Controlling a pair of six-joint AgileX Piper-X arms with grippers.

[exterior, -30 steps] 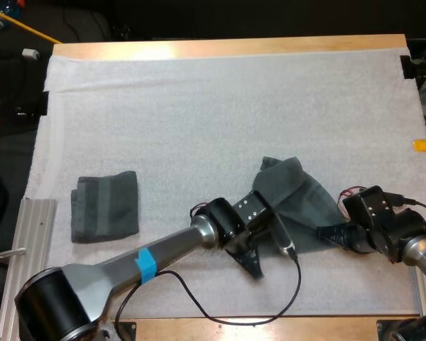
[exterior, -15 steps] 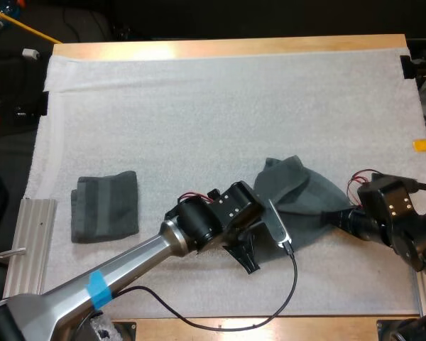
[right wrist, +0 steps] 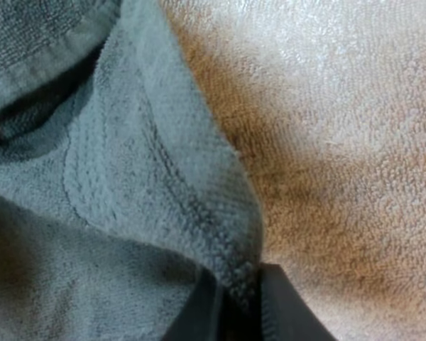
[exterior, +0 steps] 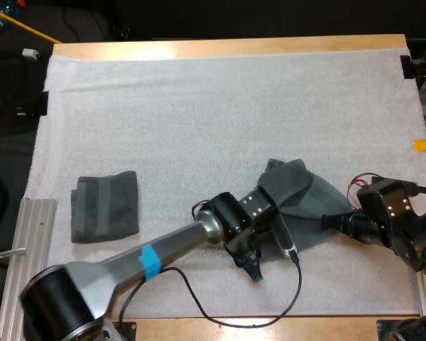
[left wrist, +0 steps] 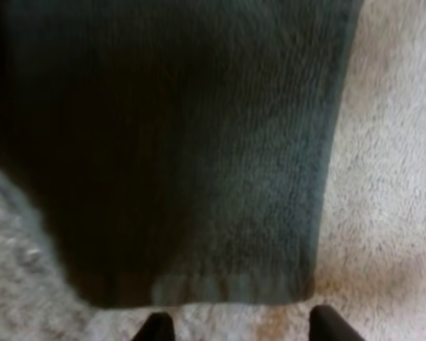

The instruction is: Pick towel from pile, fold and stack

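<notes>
The towel (exterior: 302, 204) lies at 1 o'clock from my left gripper (left wrist: 240, 328), whose fingers are apart and clear, while my right gripper (right wrist: 236, 312) pinches its 3 o'clock edge.

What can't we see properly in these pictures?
High view: the left arm covers the crumpled towel's left edge.
High view: the folded towel's layers are too small to count.
Left wrist view: the crumpled towel runs off the picture past the open left claw.
Right wrist view: the right claw, pinching the crumpled towel's hem, is cut off by the edge.
</notes>
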